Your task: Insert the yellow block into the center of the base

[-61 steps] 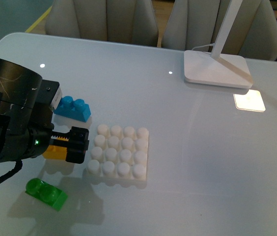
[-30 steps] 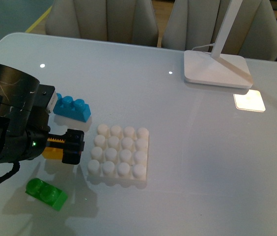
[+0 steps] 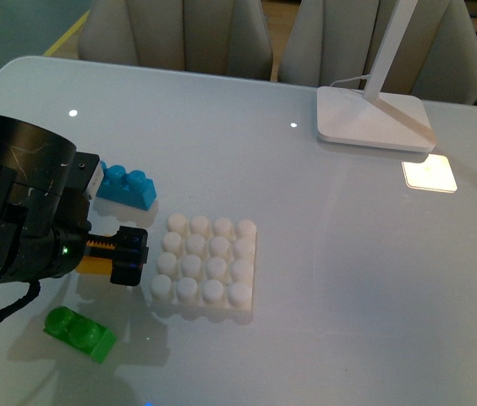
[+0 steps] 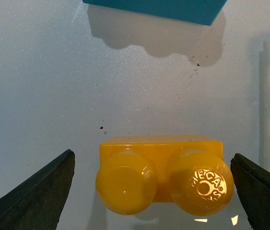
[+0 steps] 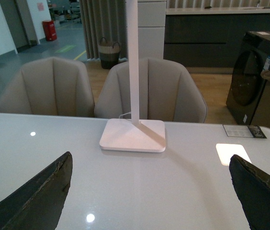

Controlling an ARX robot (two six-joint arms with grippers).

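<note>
Your left gripper [image 4: 151, 157] is spread wide around the yellow block [image 4: 160, 173], not touching it, just beside the base [image 3: 207, 262] — it's glossy, light and probably slippery, so pinch its short ends squarely.

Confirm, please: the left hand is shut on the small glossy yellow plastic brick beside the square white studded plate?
No. The left hand is open around the small glossy yellow plastic brick, fingers clear of it, as the left wrist view shows. It lies beside the square white studded plate.

Two-stud yellow block [image 4: 161, 179], studs up, just beside white studded base [image 3: 207, 264]
</note>
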